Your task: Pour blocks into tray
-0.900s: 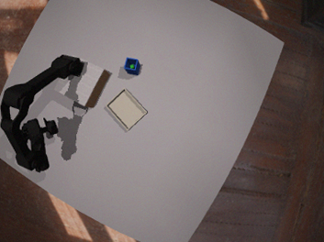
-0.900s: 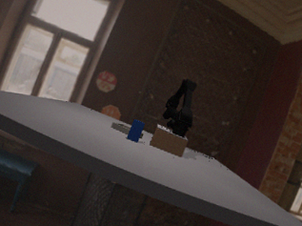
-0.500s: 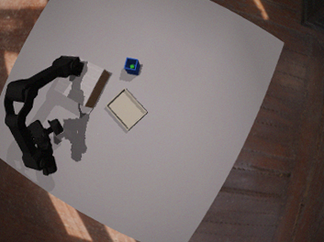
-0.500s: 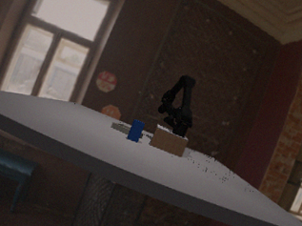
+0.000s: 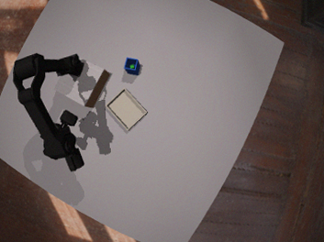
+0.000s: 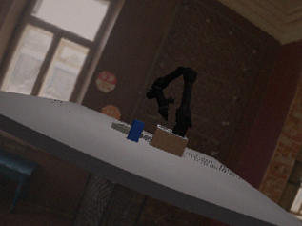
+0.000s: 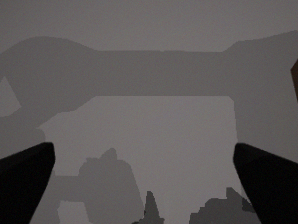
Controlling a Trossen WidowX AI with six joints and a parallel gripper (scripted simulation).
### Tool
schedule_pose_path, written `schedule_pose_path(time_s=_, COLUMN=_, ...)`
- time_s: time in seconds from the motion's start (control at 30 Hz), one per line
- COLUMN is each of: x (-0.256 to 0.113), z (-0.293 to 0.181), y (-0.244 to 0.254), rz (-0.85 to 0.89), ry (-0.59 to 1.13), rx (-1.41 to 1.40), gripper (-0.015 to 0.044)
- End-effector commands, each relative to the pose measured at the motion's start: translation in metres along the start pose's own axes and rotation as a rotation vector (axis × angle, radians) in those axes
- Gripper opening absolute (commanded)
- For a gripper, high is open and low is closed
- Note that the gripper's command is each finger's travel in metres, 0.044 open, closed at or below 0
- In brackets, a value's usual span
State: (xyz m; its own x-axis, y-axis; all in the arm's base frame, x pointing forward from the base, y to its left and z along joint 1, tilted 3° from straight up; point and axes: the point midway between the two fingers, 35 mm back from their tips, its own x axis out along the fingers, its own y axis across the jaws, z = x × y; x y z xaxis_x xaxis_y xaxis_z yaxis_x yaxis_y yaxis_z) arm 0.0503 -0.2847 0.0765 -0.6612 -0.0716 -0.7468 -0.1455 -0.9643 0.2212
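A blue square cup (image 5: 132,60) (image 6: 135,131) stands upright on the table, with a green block (image 5: 132,66) showing inside; other blocks cannot be made out. A shallow cream tray (image 5: 127,111) (image 6: 120,127) lies flat near the cup, and no blocks show in it. My gripper (image 5: 75,161) (image 6: 163,115) (image 7: 145,152) is open, its two dark fingers wide apart with nothing between them. It hangs above the table, away from the cup, to the left of the tray in the top view. Neither cup nor tray shows in the wrist view.
A box with a brown side (image 5: 97,89) (image 6: 170,141) stands between the arm base and the tray, near the cup. A brown edge (image 7: 295,80) shows at the right of the wrist view. Arm shadows fall across the pale table (image 5: 195,96) (image 6: 78,135).
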Motion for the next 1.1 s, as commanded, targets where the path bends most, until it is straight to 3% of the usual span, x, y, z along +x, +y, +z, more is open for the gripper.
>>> schedule_pose_path(time_s=0.0, x=-0.024, z=-0.013, y=-0.017, rz=0.090, ry=0.069, rx=-0.163, gripper=0.0440)
schedule_pose_path(time_s=0.53, x=-0.095, z=-0.043, y=-0.093, rz=0.456, ry=0.272, rx=-0.754, gripper=0.0440)
schedule_pose_path(time_s=1.07, x=-0.134, z=-0.048, y=-0.180, rz=0.878, ry=0.403, rx=-1.341, gripper=0.0440)
